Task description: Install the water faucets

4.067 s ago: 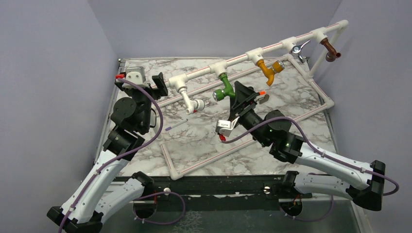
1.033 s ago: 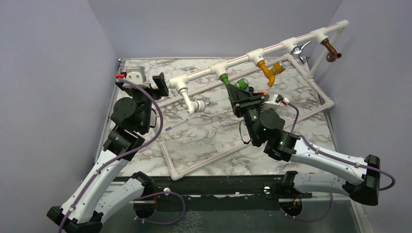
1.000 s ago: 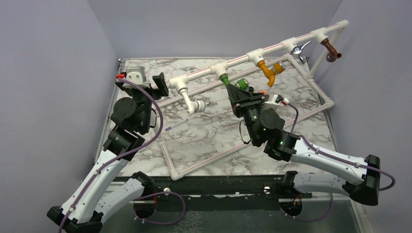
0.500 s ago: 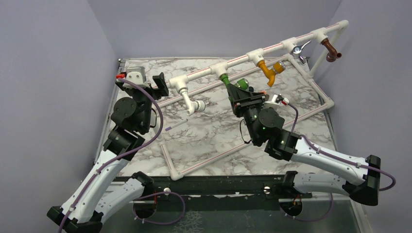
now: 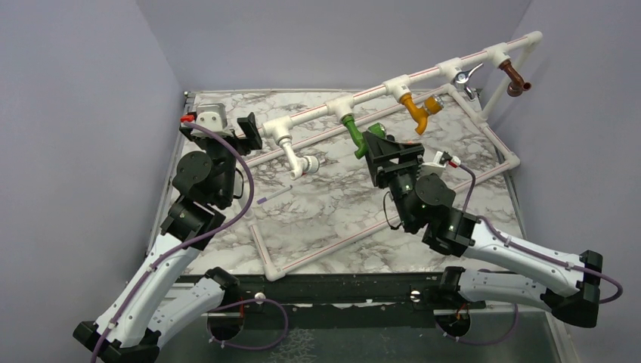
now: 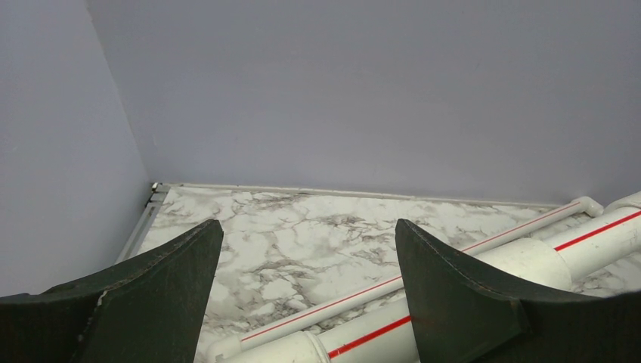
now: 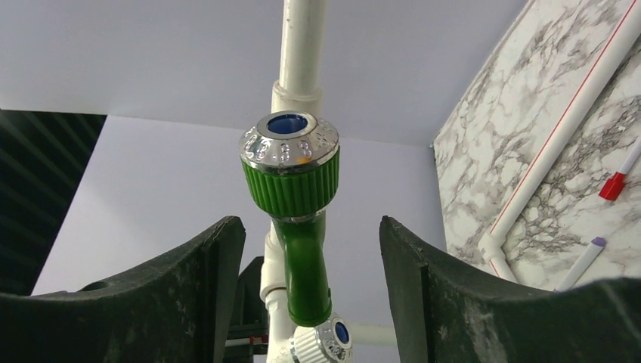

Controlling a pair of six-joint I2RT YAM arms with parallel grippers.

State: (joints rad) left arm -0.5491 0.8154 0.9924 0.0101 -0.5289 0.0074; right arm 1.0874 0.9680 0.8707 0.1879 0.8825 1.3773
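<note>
Broadly, the marble table (image 5: pixel 325 212) carries the white pipe frame (image 5: pixel 370 94). The left gripper (image 6: pixel 306 227) stands spread and empty above the left end of the frame. The right gripper (image 7: pixel 310 223) is spread too, with one finger on each side of the green faucet (image 7: pixel 291 185); it seems not to touch it. This faucet hangs from the raised bar, between the white faucet (image 5: pixel 296 160) and the yellow faucet (image 5: pixel 418 107).

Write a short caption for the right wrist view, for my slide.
Open right end effector flanks the green faucet without touching it, the white pipe behind.
</note>
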